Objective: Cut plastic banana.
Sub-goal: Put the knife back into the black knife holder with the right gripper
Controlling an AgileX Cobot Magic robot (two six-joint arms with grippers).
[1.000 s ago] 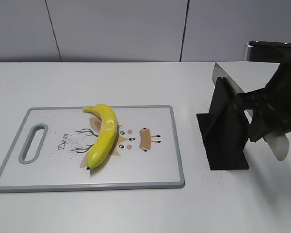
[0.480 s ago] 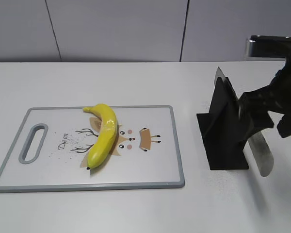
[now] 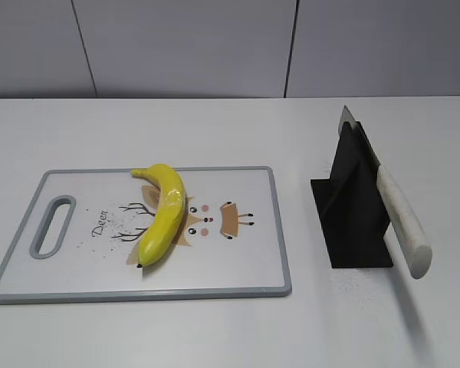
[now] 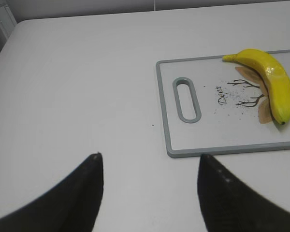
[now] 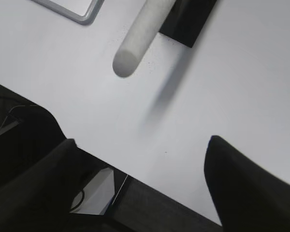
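The plastic banana (image 3: 163,212) lies whole on the white cutting board (image 3: 238,268), over its deer print; it also shows in the left wrist view (image 4: 273,82). A knife with a white handle (image 3: 402,222) rests in a black stand (image 3: 353,207); its handle shows in the right wrist view (image 5: 140,38). My left gripper (image 4: 147,157) is open and empty over bare table, left of the board (image 4: 183,150). My right gripper (image 5: 140,142) is open and empty above the table's front edge, apart from the knife handle. Neither gripper shows in the exterior view.
The board has a grey rim and a handle slot (image 3: 52,226) at its left end. The black stand (image 5: 191,21) is to the right of the board. The table's front edge (image 5: 150,186) and the floor below show in the right wrist view.
My right arm has pulled back out of the exterior view. The knife it was beside now rests alone in the stand, handle pointing toward the front. The banana has not moved.
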